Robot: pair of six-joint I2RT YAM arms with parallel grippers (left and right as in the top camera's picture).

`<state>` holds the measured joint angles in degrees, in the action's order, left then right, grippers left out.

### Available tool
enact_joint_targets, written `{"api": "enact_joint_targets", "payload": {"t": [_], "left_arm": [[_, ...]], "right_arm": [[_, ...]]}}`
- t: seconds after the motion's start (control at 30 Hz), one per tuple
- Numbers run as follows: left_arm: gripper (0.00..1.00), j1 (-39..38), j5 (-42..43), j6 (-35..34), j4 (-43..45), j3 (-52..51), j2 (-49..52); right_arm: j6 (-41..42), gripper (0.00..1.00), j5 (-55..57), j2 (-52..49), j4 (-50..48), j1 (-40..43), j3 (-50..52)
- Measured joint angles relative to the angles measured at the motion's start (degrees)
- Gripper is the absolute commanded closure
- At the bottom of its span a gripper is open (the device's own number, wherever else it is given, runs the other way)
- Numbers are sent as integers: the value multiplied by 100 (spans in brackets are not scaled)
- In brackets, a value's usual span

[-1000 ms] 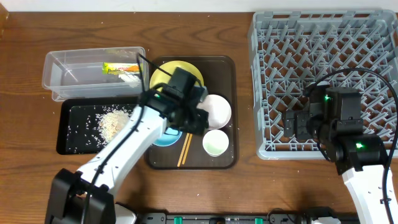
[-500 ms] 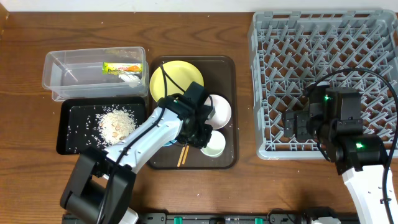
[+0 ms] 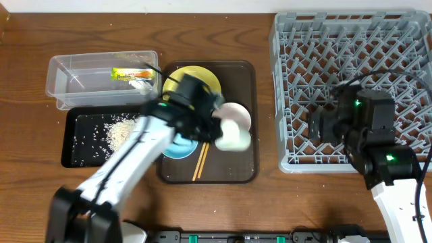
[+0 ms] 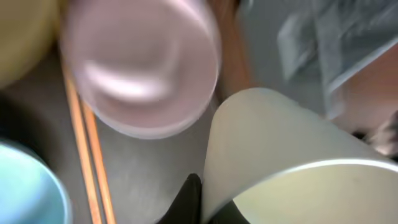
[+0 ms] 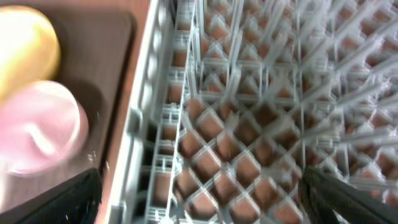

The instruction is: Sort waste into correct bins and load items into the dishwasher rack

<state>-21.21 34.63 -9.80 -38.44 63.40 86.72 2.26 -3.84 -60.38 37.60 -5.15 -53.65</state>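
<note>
Left pincer (image 3: 218,130) clamps the small pale cup (image 3: 235,138).

A dark brown wooden bench (image 3: 27,196) with visible grain fills the overhead view under soft, even light, with a narrow white strip (image 3: 135,5) beyond its far edge and a black rail (image 3: 223,237) along its near edge.

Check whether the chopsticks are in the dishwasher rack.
No, the chopsticks lie on the brown serving tray, left of the dishwasher rack.
</note>
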Motion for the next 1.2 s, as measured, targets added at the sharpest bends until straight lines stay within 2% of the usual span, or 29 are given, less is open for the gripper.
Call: {"api": "enact_joint_targets", "payload": {"t": [0.17, 0.27, 0.43, 0.53, 0.77, 1.1, 1.2], "left_arm": [[94, 1093, 975, -382, 809, 63, 0], [94, 1508, 1978, -562, 1390, 66, 326], [94, 1534, 3654, -715, 1895, 66, 938], [94, 1416, 4325, -732, 1912, 66, 1241], [94, 1182, 5086, -811, 2079, 66, 1390], [94, 1123, 5362, -839, 2087, 66, 1390], [94, 1123, 5377, -839, 2087, 66, 1390]], "right_arm": [[83, 1, -800, -103, -492, 0, -9], [-13, 1, -1943, -374, -560, -7, -9], [-398, 1, -3816, -1034, -695, -190, -11], [-614, 1, -4623, -1425, -994, -411, -11], [-863, 2, -5584, -2142, -2129, -866, -13], [-927, 6, -6008, -2400, -3458, -966, -15], [-927, 13, -6301, -2400, -3716, -966, -20]]}}
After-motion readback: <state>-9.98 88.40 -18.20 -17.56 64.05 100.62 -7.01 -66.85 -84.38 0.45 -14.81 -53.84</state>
